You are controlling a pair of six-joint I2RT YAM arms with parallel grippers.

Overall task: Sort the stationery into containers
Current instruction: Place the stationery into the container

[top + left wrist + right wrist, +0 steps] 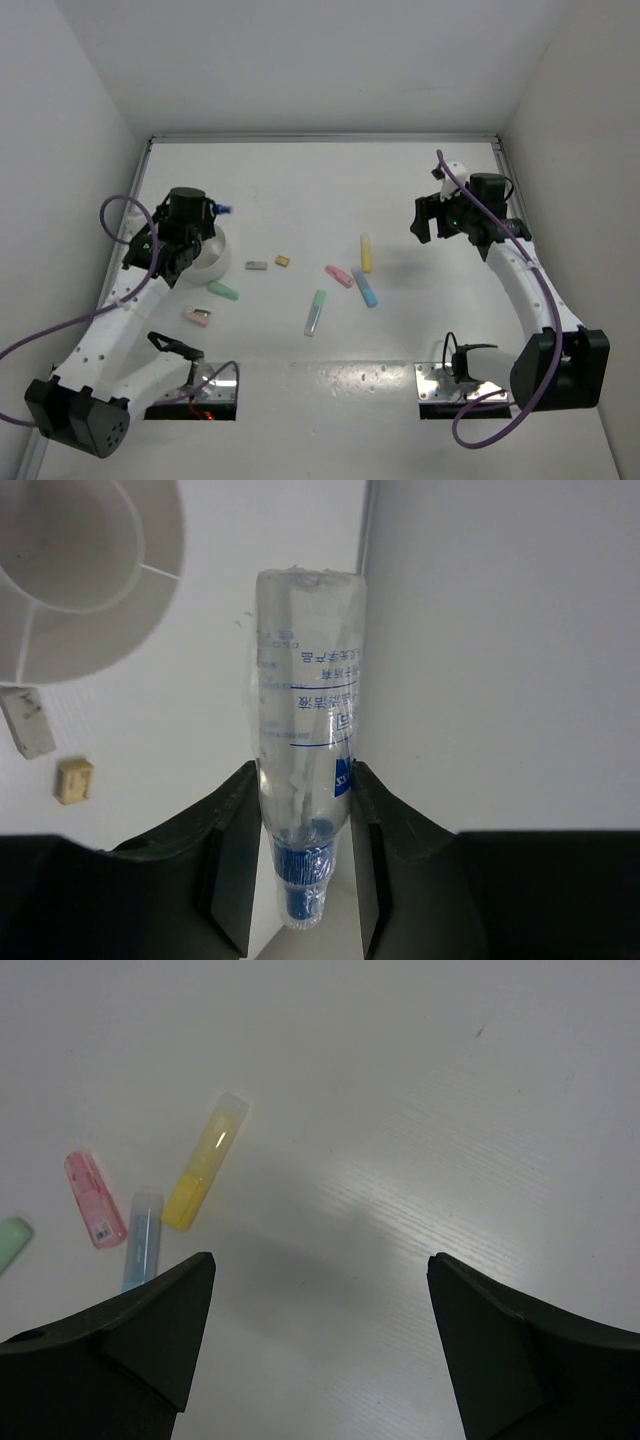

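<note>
**Left tool holds the pen by the bowl**

The left tool (305, 780) is closed on the clear pen (305, 710). Its two black fingers (232, 825) squeeze the pen near its blue cap. The cap end points back toward the wrist camera, and the clear end sticks out in front.

The white bowl (150, 600) sits on the surface (200, 730) close to the held pen. In the wrist view it is up and to the left of the pen. It has thin walls inside that split it into parts. From above, the left arm hangs right at the bowl.

A grey block (28, 720) and a tan block (74, 780) lie side by side near the bowl, not touching.

The right tool (320, 1270) is wide open and holds nothing. It hangs over the right side of the surface.

Just beside it lie a yellow marker (205, 1165), a pink marker (95, 1200) and a blue marker (142, 1240), close together. A long green marker (316, 312) lies nearer the middle.

A short green marker (223, 291) and a pink block (197, 316) lie on the near side of the bowl.
</note>
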